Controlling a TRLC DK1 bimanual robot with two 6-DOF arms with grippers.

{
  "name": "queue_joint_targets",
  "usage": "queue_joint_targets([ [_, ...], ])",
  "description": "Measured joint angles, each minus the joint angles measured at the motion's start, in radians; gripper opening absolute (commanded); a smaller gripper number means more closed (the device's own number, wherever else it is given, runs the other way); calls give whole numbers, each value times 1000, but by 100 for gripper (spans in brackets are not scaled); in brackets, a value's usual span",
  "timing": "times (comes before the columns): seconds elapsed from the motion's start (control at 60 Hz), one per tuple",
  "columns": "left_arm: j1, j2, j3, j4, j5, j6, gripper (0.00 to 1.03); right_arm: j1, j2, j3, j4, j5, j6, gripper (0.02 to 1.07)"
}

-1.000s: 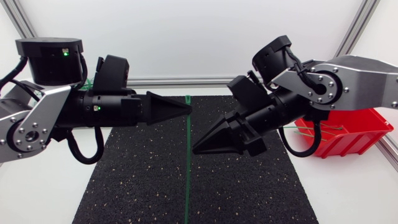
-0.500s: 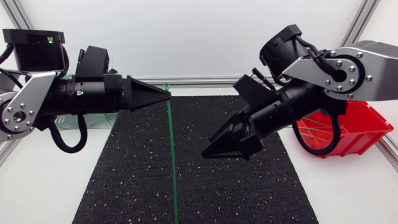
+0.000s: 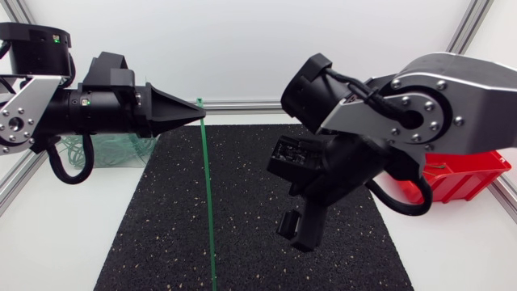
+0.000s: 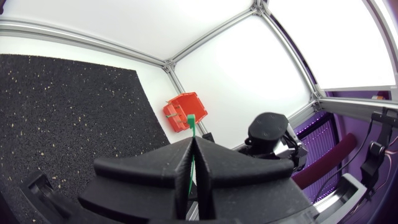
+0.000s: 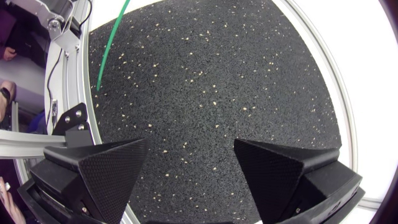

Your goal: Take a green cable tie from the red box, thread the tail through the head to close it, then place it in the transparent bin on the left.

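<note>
Grips thin green plastic cable tie (image 3: 207, 202) in left end effector (image 3: 196, 115); holds right end effector (image 5: 189, 152) open nearby.

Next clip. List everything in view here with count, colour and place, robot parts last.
cable tie: one, green, hanging straight down from the left gripper over the mat
more cable ties: a tangle, green, inside the transparent bin
transparent bin: one, clear, left of the mat
red box: one, red, far right, behind the right arm
mat: one, black, speckled, mid-table
table: one, white
left gripper: black, shut on the cable tie near its head
right gripper: black, open, empty, above the mat
</note>
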Motion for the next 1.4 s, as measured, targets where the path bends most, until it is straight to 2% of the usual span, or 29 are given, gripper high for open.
queue_joint_targets([
  [0.25, 62, 55, 23, -104, 88, -23, 4, 42, -14, 48, 19, 111, -130, 102],
  [0.433, 86, 71, 36, -122, 126, -41, 4, 76, -38, 31, 243, 347, -285, 102],
  [0.583, 98, 110, 42, -126, 148, -40, 4, 175, -81, -90, 526, 519, -496, 100],
  [0.683, 102, 143, 49, -126, 172, -39, 4, 214, -85, -175, 689, 563, -662, 101],
  [0.783, 105, 162, 55, -127, 190, -28, 4, 237, -98, -266, 839, 566, -840, 102],
  [0.883, 105, 186, 68, -127, 204, -7, 4, 254, -107, -376, 1105, 566, -1055, 102],
  [1.0, 105, 205, 73, -127, 215, 18, 4, 274, -111, -491, 1318, 501, -1257, 102],
  [1.183, 105, 240, 74, -129, 218, 62, 4, 300, -114, -577, 1385, 377, -1433, 103],
  [1.4, 104, 284, 74, -134, 222, 115, 4, 311, -71, -617, 1444, 304, -1569, 102],
])
